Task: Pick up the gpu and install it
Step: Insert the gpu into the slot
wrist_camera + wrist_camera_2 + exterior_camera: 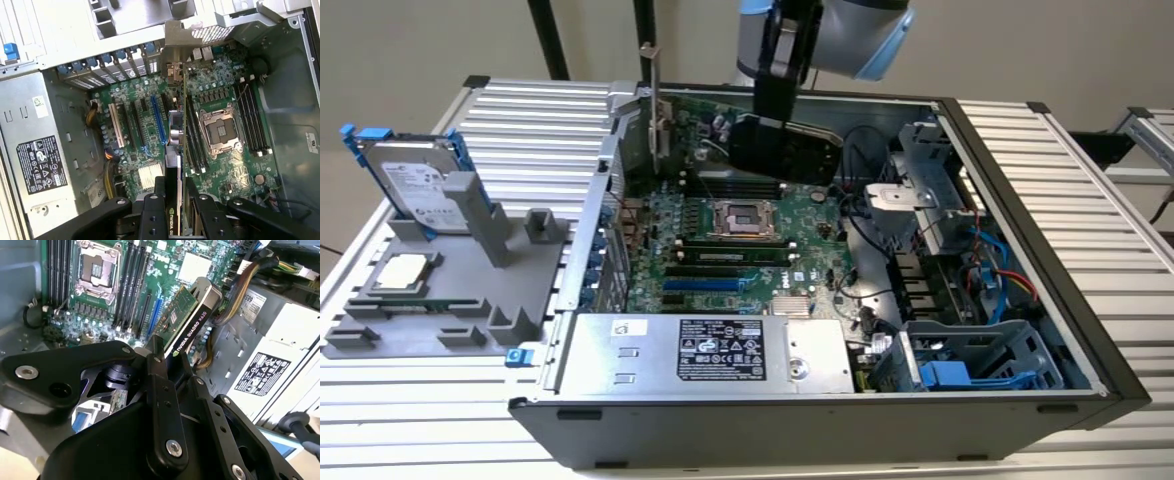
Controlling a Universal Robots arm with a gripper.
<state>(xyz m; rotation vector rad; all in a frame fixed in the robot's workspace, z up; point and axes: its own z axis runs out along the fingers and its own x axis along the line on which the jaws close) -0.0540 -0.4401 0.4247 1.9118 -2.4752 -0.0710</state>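
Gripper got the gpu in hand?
Yes, the gripper is shut on the gpu, holding it over the motherboard.

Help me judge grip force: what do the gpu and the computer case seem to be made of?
The gpu: green circuit board, likely fibreglass laminate; its black shroud looks like semi-gloss moulded plastic, given the soft sheen. The computer case: apparently sheet metal, with dark grey paint outside, bare dull silver inside and folded edges.

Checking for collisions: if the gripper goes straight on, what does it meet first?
Probably the motherboard: the gpu in the gripper would touch first, near the memory slots; depth unclear.
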